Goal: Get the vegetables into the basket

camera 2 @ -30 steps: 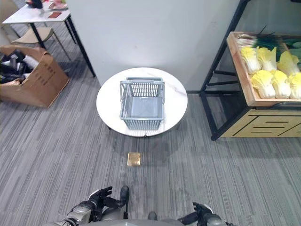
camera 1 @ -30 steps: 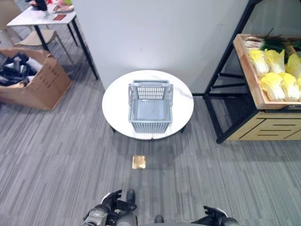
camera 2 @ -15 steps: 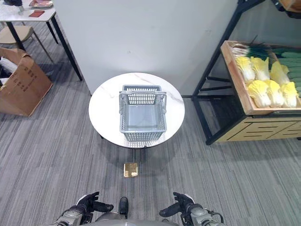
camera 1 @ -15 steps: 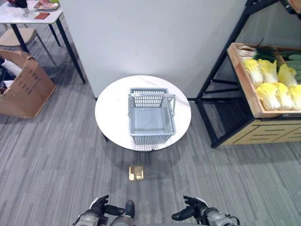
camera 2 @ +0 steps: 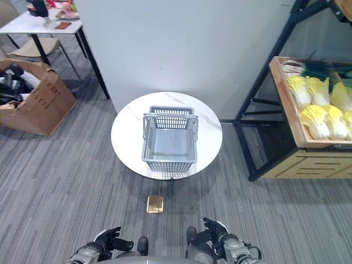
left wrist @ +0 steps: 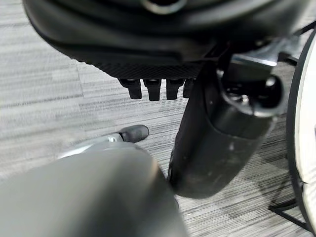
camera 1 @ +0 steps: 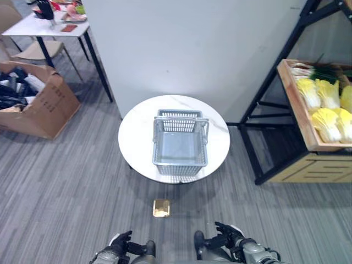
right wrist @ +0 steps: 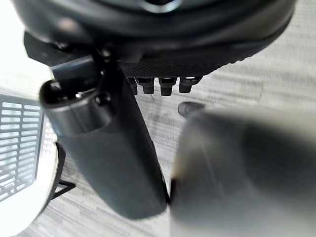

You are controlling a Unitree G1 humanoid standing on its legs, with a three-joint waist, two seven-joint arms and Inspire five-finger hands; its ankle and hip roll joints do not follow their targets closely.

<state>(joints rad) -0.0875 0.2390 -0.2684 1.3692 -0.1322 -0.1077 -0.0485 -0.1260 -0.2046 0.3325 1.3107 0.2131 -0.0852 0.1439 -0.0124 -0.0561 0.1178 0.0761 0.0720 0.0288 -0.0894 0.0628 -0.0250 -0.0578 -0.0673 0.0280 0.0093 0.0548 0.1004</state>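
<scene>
While both robot hands [camera 1: 122,246] hang spread and empty, far-off napa cabbages [camera 1: 328,122] look heavy, leafy; grip the firm base.

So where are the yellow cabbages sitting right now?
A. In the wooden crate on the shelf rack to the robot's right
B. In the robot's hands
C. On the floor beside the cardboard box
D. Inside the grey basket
A: the yellow cabbages lie in the wooden crate on the rack, while the grey basket on the round table holds nothing.
</scene>
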